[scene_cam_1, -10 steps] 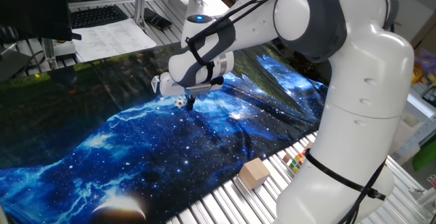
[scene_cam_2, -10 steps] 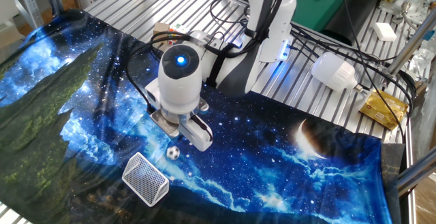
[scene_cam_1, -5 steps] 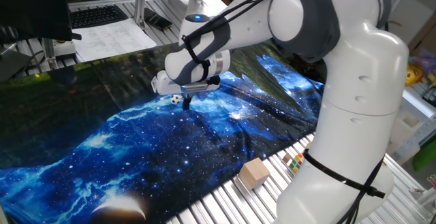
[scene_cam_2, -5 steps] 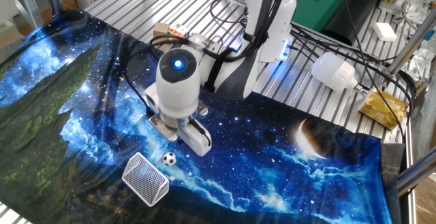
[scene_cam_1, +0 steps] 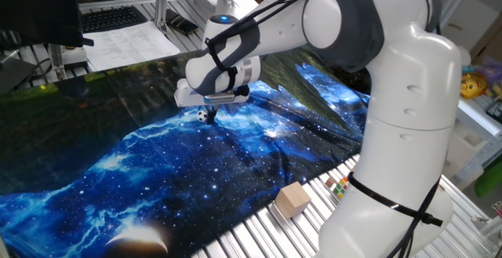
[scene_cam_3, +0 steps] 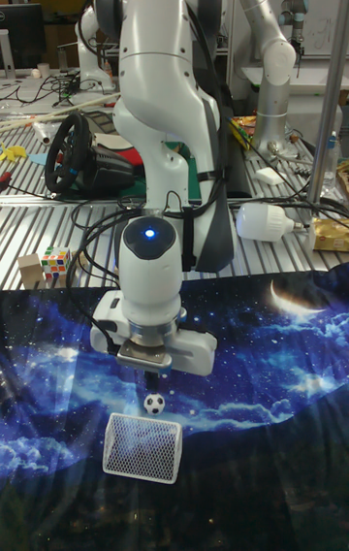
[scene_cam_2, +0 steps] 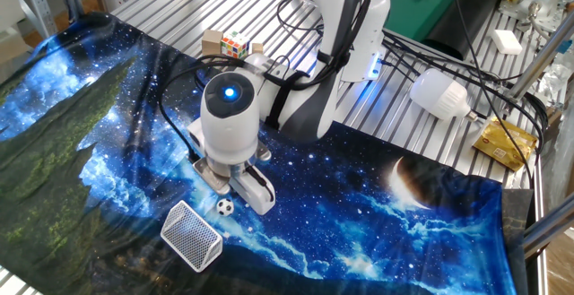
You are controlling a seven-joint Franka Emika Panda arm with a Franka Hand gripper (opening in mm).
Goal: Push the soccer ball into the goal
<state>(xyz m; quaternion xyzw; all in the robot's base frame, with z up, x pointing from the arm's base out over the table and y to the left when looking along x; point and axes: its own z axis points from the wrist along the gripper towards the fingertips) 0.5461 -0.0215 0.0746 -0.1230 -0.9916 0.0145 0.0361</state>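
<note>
The soccer ball (scene_cam_2: 224, 207) is a tiny white ball with black patches, resting on the blue galaxy cloth (scene_cam_2: 377, 232). It lies a short gap from the upper right corner of the goal (scene_cam_2: 191, 235), a small white frame with mesh. In the tall fixed view the ball (scene_cam_3: 152, 404) sits just above the goal (scene_cam_3: 142, 447). My gripper (scene_cam_3: 155, 378) points straight down right behind the ball, its dark fingers together with nothing between them. In one fixed view the ball (scene_cam_1: 202, 116) shows beside the gripper (scene_cam_1: 212, 114), and the goal is hidden behind the hand.
A tan wooden block (scene_cam_1: 292, 198) and a multicoloured puzzle cube (scene_cam_1: 340, 186) sit on the slatted metal table (scene_cam_1: 259, 234) beyond the cloth's edge. A white lamp-like object (scene_cam_2: 439, 93) and cables lie near the arm's base. A keyboard and papers (scene_cam_1: 129, 42) lie at the far side.
The gripper has travelled across the cloth toward the goal, and the ball has rolled ahead of it, ending closer to the goal's frame.
</note>
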